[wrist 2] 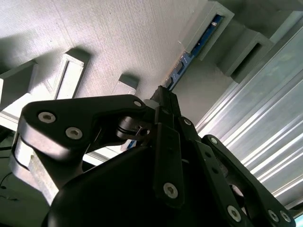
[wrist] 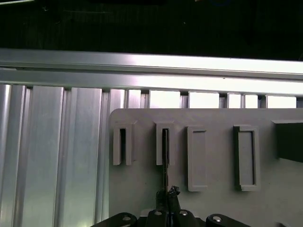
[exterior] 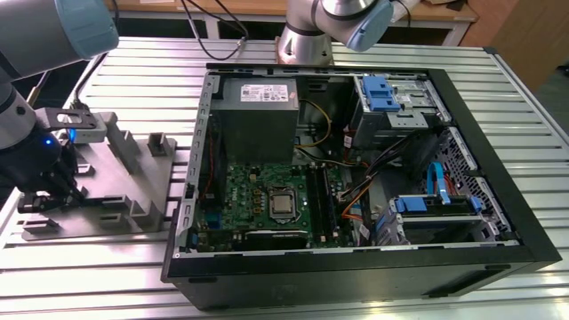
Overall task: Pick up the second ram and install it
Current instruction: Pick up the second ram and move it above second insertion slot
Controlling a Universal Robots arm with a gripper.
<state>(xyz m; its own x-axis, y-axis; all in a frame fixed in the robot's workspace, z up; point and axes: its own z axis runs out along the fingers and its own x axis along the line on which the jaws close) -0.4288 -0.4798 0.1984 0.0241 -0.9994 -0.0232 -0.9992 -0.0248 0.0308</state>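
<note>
Apparently the pick-up step is in hand: the end effector (wrist: 168,195) looks closed on the second ram (wrist: 165,151), a thin, dark blue-green board standing on edge in a slot of the grey fixture (wrist: 213,198) on the tabletop (wrist: 57,156). Lifting it calls for a straight pull along the slot. Beyond lies the open computer case (exterior: 356,280).

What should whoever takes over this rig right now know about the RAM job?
Pincer: looks shut on one end of the second ram, over the grey fixture at the exterior view's left.
Second ram: on edge in a fixture slot, not lifted out.
Done: the grasp, as far as the wrist views show.
Left: lifting it out and installing it on the motherboard inside the open computer case.
</note>
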